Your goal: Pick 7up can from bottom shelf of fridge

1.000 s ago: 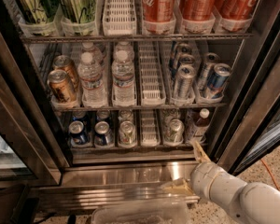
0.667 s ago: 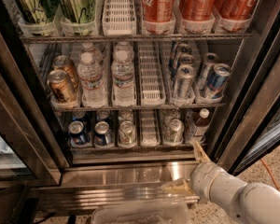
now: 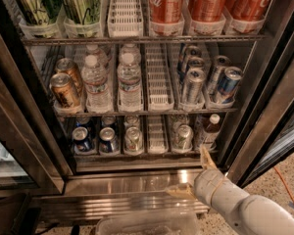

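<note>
The fridge stands open. Its bottom shelf holds two dark blue cans at the left, then two pale silver cans in white lanes. The one with a greenish body that looks like the 7up can stands right of centre, upright, with another can behind it. The other pale can is left of an empty lane. My gripper is below and right of the 7up can, in front of the steel ledge. It is open and empty, one finger pointing up toward the shelf.
A brown white-capped bottle stands right of the 7up can. The middle shelf holds water bottles and cans. The dark door frame is close on the right. A clear plastic bin sits below the ledge.
</note>
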`<state>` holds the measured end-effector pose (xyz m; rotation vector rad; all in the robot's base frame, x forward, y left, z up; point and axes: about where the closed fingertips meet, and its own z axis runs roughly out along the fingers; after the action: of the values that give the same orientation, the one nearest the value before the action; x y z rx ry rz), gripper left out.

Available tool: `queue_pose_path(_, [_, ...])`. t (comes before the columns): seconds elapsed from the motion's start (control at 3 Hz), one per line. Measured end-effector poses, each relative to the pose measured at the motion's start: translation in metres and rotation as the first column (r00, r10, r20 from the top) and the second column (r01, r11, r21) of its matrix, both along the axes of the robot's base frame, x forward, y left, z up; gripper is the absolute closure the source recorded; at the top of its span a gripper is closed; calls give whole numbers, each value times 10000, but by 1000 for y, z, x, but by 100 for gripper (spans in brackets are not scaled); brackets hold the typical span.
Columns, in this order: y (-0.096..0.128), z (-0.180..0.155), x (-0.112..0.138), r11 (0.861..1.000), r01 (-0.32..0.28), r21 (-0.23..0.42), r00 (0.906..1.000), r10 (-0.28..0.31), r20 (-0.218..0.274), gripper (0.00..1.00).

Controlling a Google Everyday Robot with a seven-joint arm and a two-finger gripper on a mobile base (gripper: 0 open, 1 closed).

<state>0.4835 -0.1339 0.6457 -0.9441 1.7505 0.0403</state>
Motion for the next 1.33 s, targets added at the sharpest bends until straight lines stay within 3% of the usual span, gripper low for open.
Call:
queue_pose_path(0.33, [-10, -14, 27, 9963, 836, 214, 9953, -846, 467, 0])
queue_pose_path(0.67, [-17, -20, 41, 9879, 1469, 490, 9837, -1511, 973, 0])
queue_pose_path(1.0, [-21, -20, 45, 9778, 1811, 1054, 9726, -1939, 1281, 0])
queue_pose_path(1.33, [-21, -20, 45, 9778, 1812, 1054, 9726, -1940, 1281, 0])
